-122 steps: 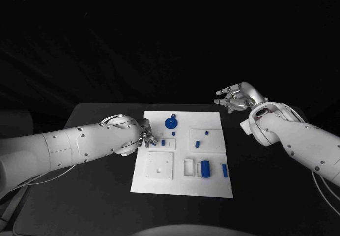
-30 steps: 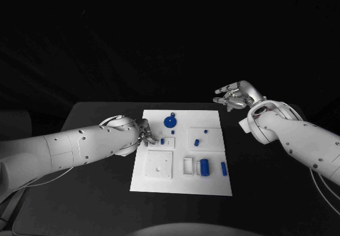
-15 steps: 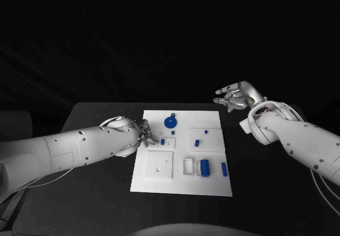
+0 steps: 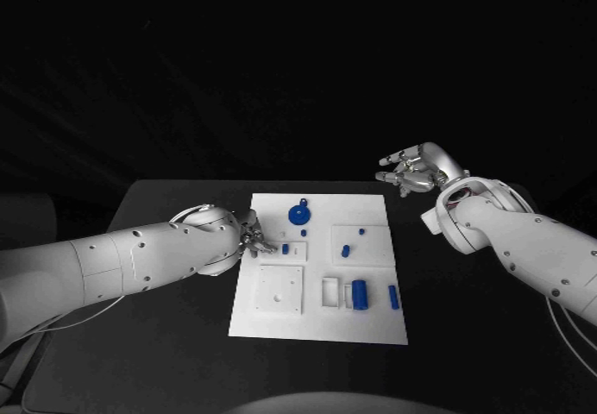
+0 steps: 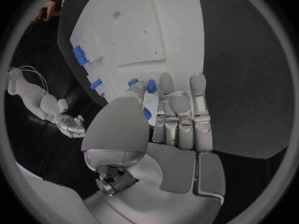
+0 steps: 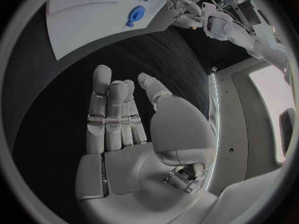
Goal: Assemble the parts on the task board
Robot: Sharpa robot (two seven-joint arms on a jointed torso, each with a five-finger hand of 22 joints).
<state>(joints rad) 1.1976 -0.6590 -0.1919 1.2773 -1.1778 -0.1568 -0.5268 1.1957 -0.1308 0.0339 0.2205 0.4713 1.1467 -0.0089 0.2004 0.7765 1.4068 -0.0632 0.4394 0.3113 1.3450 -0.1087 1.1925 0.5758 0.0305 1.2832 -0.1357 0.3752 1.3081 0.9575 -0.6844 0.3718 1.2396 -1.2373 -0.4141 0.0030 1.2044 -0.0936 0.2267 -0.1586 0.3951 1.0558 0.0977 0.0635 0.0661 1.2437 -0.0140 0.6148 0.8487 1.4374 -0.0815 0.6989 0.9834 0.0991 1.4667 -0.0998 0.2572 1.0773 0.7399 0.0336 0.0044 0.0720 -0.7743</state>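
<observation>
Little differs from half second ago: left robot hand (image 4: pixel 253 239) stays at left edge of task board (image 4: pixel 373 323), fingertips down beside small blue part (image 4: pixel 285 248); whether pinching it, cannot tell. Right robot hand (image 4: pixel 414 171) stays raised past far right corner of board, over counter (image 4: pixel 162 345), fingers spread, holding nothing. Board lies mid-counter; round blue part (image 4: pixel 300 213) near its far edge, blue cylinder (image 4: pixel 361 294) near its near right.

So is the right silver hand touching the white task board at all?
Apart. In the head view the right hand hangs beyond the board's far right corner; the right wrist view shows its spread, empty fingers against the black curtain beyond the table.
</observation>
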